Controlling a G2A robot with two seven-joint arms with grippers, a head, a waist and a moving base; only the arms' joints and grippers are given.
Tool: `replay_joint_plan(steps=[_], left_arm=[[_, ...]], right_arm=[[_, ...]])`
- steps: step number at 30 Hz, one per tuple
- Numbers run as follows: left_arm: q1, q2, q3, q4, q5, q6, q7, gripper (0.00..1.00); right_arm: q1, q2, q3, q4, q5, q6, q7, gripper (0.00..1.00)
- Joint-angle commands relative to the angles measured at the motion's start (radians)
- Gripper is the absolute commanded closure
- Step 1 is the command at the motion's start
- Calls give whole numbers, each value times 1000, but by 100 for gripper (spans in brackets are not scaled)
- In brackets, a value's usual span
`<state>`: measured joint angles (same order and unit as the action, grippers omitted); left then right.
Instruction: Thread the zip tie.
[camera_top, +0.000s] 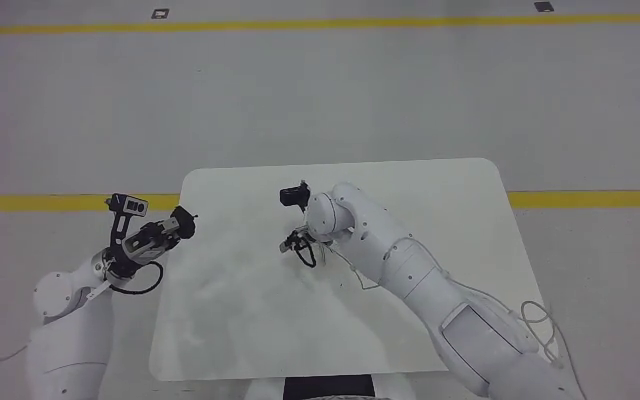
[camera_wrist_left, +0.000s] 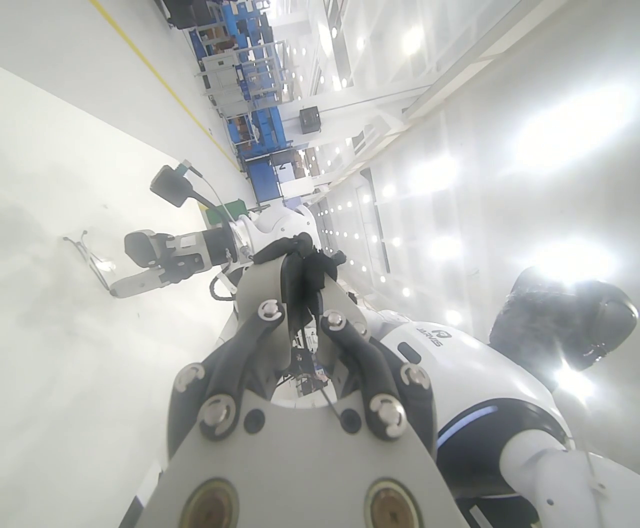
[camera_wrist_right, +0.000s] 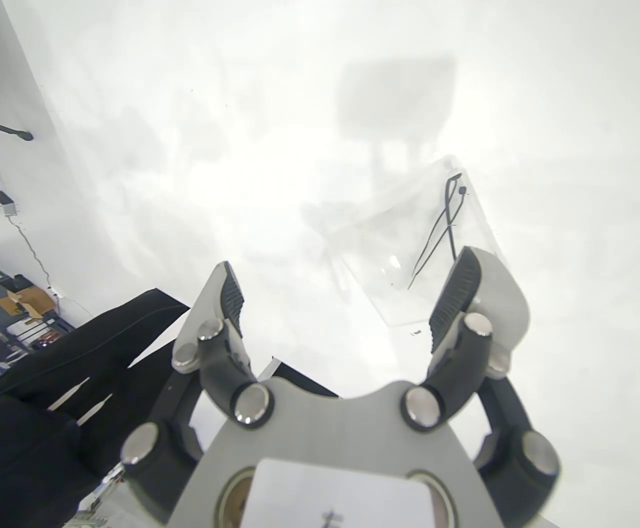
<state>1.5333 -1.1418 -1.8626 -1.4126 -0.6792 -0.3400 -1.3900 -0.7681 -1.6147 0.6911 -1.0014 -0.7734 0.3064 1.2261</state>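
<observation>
My left gripper (camera_wrist_left: 300, 252) is shut at the table's left edge (camera_top: 183, 222), with a thin black zip tie (camera_wrist_left: 331, 401) running back from between its fingers. My right gripper (camera_wrist_right: 350, 280) hangs open over the middle of the table (camera_top: 297, 243), its jaws wide apart and nothing between them. Just beyond its fingertips a clear plastic bag (camera_wrist_right: 400, 240) lies flat on the table with a few black zip ties (camera_wrist_right: 447, 220) inside. The left wrist view shows the right gripper (camera_wrist_left: 122, 272) from the side, close above those zip ties (camera_wrist_left: 87, 252).
The white table (camera_top: 420, 200) has bare surface all round the bag. Its left edge lies beside my left gripper. Grey floor with a yellow line (camera_top: 560, 198) surrounds the table.
</observation>
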Motion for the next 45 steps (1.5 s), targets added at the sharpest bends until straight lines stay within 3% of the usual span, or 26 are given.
replay_joint_plan(steps=[1, 4, 5, 6, 7, 8, 14, 24, 38, 45], left_arm=[[0, 0, 0, 0, 0, 0, 0, 100], [0, 0, 0, 0, 0, 0, 0, 100], [0, 0, 0, 0, 0, 0, 0, 100], [0, 0, 0, 0, 0, 0, 0, 100], [0, 0, 0, 0, 0, 0, 0, 100], [0, 0, 0, 0, 0, 0, 0, 100], [0, 0, 0, 0, 0, 0, 0, 100], [0, 0, 0, 0, 0, 0, 0, 100], [0, 0, 0, 0, 0, 0, 0, 100], [0, 0, 0, 0, 0, 0, 0, 100]], right_arm=[[1, 1, 2, 7, -4, -6, 0, 0], [2, 4, 10, 11, -11, -20, -8, 4], [1, 6, 13, 12, -14, -27, -10, 21], [2, 7, 14, 14, -20, -31, -9, 29], [3, 8, 15, 14, -25, -33, -7, 44], [3, 9, 15, 13, -31, -35, -5, 51], [-3, 12, 12, 9, -55, -40, 4, 60], [-9, 10, 1, 21, -93, -46, -1, 65], [4, -15, -51, 73, -156, -45, -29, 78], [13, -29, -69, 104, -181, -44, -37, 79]])
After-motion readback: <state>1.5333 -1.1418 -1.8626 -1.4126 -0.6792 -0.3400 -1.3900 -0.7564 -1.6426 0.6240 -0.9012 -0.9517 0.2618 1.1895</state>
